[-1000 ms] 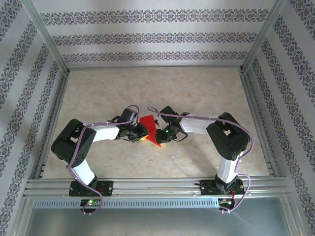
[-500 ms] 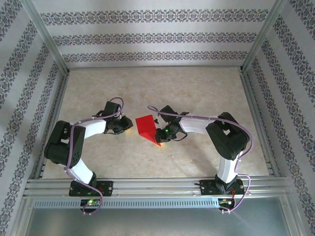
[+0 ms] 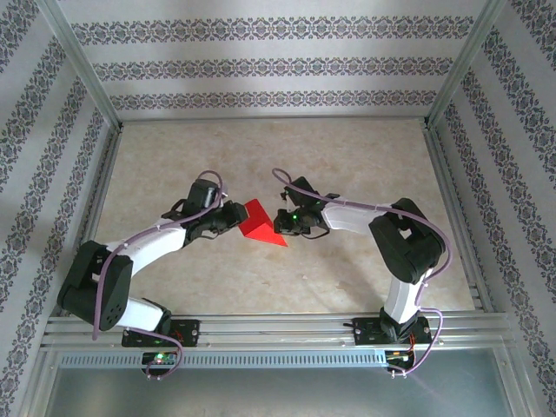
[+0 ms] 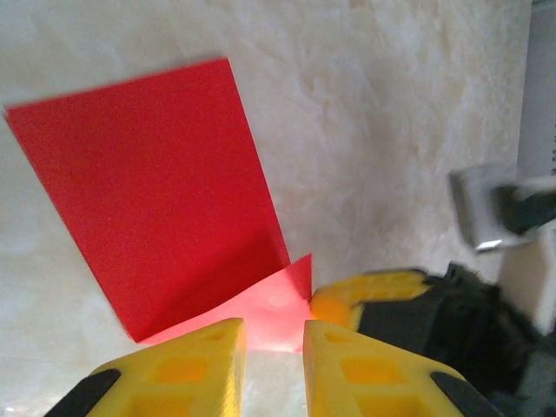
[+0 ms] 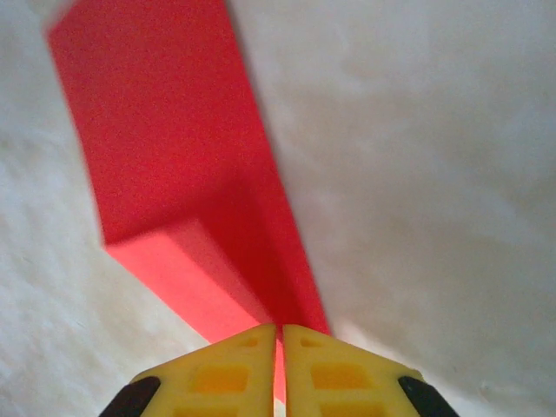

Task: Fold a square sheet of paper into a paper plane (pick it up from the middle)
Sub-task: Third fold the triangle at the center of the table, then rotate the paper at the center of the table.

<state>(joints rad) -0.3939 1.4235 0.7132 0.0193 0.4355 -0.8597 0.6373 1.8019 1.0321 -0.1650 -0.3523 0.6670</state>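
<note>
Top view. The folded red paper lies near the middle of the table, tapering to a point on its near right side. My two arms close on it from opposite sides. The left fingers sit at its left edge and the right fingers at its right edge, so the grippers face each other across the sheet. A purple cable runs along each arm. Patterned walls enclose the table on three sides, and an aluminium rail crosses the near edge beneath the arm bases.

Left wrist view. The left fingers stand slightly spread, with a clear gap between the yellow pads. The paper shows one large shaded panel and a brighter lower flap, joined at a crease. The flap's edge reaches the fingertips; I cannot tell whether it touches them. A right finger meets the flap's corner from the right, its black mount crowding that side.

Right wrist view. The right fingers are nearly pressed together, just parted over the paper. The sheet runs away from them as a long folded strip.
</note>
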